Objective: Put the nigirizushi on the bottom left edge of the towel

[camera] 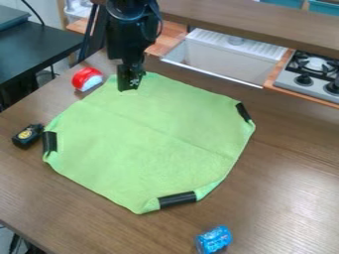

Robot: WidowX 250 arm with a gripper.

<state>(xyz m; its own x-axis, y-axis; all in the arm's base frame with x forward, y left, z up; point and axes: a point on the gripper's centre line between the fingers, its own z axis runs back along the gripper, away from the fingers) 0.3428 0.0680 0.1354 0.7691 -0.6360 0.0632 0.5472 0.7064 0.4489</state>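
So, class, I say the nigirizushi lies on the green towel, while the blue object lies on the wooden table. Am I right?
Not quite: the camera view shows the nigirizushi off the green towel, by its upper left edge. The blue object does lie on the wooden table.

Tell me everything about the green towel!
The towel is bright green and looks like soft cloth. It lies spread out on the brown table, with a faint crease across it. Black strips, maybe tape, sit at its left, right and bottom corners, which look folded in. The gripper is at its top end; I can't tell if they touch.
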